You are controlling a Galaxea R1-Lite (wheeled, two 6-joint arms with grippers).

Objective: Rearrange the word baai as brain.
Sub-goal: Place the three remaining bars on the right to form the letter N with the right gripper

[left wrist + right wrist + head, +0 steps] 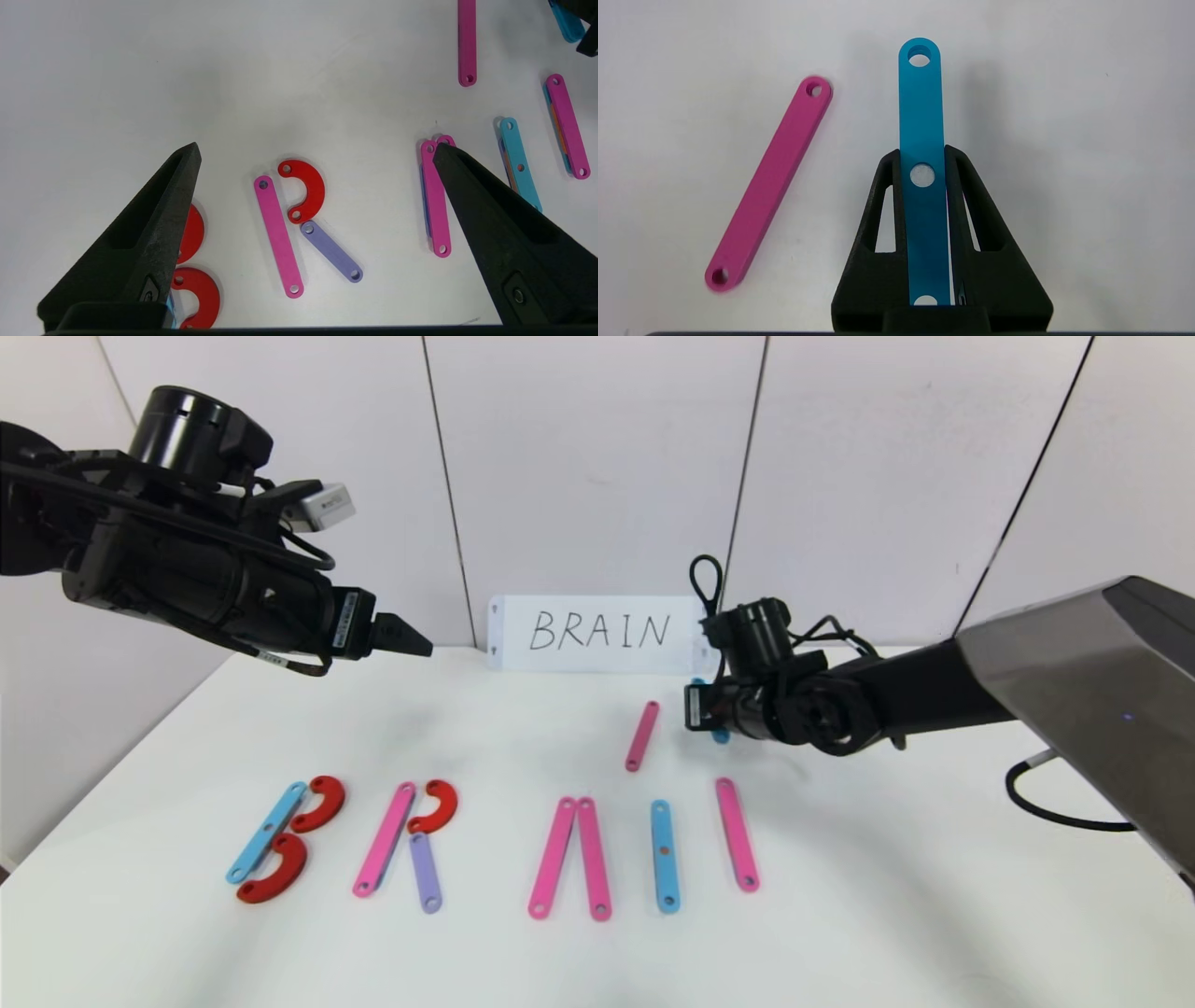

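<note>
The word lies in a row across the white table: a B of a blue strip (266,831) and two red curves (319,803), an R with a pink strip (384,840), red curve (306,189) and purple strip (331,251), two pink strips (569,859) leaning together, a blue strip (664,856) and a pink strip (737,835). A loose pink strip (642,735) lies behind the row. Beside it my right gripper (922,151) is shut on another blue strip (921,116), low over the table. My left gripper (315,151) hangs open high above the R, holding nothing.
A white card (597,633) with handwritten BRAIN leans on the back wall. My right arm (934,691) reaches in from the right, with a black cable (1055,812) on the table beneath it. The left table edge (112,747) runs under my left arm.
</note>
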